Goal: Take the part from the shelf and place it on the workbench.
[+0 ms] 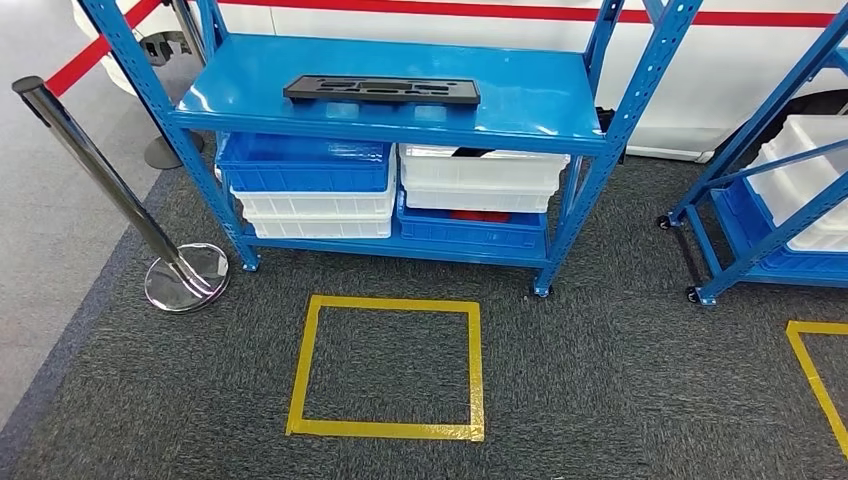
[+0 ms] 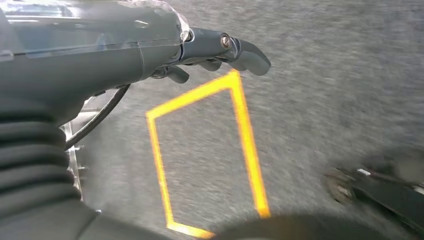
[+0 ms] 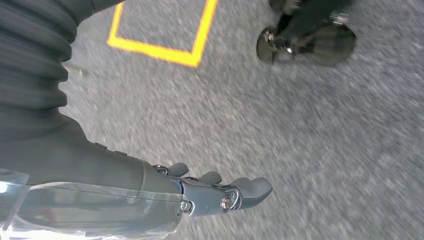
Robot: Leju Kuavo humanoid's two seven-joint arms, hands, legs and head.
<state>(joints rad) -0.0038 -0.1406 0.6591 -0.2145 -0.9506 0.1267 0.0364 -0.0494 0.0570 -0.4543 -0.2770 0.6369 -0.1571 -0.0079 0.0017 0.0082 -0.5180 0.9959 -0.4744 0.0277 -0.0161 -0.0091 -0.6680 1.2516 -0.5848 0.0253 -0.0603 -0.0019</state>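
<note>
Floor: dark grey carpet (image 1: 620, 400) across the foreground, meeting a paler smooth floor at the left edge of the head view.
White vehicle body: a white panel with a red stripe (image 1: 520, 12) runs behind the shelving.
Blue shelf rack: a blue metal rack (image 1: 540, 100) on small castors stands on the carpet, straight ahead in the head view.
Second rack: another blue rack (image 1: 745, 225) at the right edge, holding a white bin (image 1: 815, 150).
Bins: on the lower level of the main rack, a blue crate (image 1: 300, 165) sits stacked on a white crate (image 1: 320, 212) on the left; a white crate (image 1: 480, 178) sits on a blue crate (image 1: 470, 232) on the right.
Floor marking: a yellow tape square (image 1: 476, 370) on the carpet just in front of the rack; part of another at the right edge (image 1: 815, 370).
Barrier post: a chrome stanchion (image 1: 95, 165) with a round base, left of the rack, at the carpet's edge.
Part: a long flat black part (image 1: 380, 90) with cut-outs lies flat on the rack's top shelf, near the middle, untouched by either hand.
Left hand: left hand (image 2: 220, 52) hangs above the carpet near the yellow square, fingers loosely extended, holding nothing.
Right hand: right hand (image 3: 225, 192) hangs above bare carpet, fingers loosely extended and slightly apart, holding nothing.
</note>
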